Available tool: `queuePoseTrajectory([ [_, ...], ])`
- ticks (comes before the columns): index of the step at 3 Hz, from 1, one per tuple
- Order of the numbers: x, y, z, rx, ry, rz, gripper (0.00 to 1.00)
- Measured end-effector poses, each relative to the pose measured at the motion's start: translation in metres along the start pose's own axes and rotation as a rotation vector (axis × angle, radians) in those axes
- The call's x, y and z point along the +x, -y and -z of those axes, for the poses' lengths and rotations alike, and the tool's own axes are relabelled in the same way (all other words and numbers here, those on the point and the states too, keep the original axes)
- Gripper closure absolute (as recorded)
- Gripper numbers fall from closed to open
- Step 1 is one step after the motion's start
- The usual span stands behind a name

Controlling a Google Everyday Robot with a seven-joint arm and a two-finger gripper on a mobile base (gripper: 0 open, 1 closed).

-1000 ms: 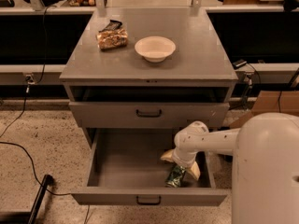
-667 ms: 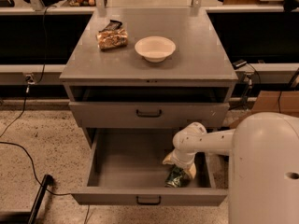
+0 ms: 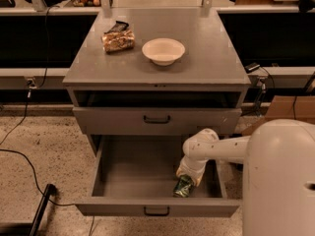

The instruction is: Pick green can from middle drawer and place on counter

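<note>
The green can [image 3: 183, 186] lies tilted on the floor of the open middle drawer [image 3: 128, 173], near its front right corner. My gripper [image 3: 187, 177] reaches down into the drawer from the right on a white arm [image 3: 216, 149] and sits right over the can's upper end. The can's top part is hidden by the gripper. The grey counter [image 3: 202, 48] forms the cabinet's top above the drawers.
A white bowl [image 3: 163, 50] and a snack bag [image 3: 118, 39] sit on the counter. The drawer front above [image 3: 157, 119] is shut. My white base [image 3: 280, 181] fills the lower right. A black cable [image 3: 24, 166] runs over the speckled floor at left.
The gripper has shifted slightly left and lower over the can. The can stays in the same spot in the drawer.
</note>
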State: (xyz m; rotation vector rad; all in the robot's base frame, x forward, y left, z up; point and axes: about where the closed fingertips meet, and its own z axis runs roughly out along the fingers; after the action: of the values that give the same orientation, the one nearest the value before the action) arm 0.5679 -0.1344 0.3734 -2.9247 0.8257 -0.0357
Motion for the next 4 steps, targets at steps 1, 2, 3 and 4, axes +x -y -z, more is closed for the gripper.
queuePoseTrajectory([
  [1, -0.001, 0.005, 0.021, 0.034, -0.003, -0.024, 0.97],
  [2, 0.006, 0.01, 0.056, 0.073, -0.031, -0.074, 1.0],
  [3, 0.007, 0.013, 0.115, 0.14, -0.05, -0.103, 1.0],
  [4, 0.006, 0.016, 0.188, 0.218, -0.067, -0.11, 1.0],
])
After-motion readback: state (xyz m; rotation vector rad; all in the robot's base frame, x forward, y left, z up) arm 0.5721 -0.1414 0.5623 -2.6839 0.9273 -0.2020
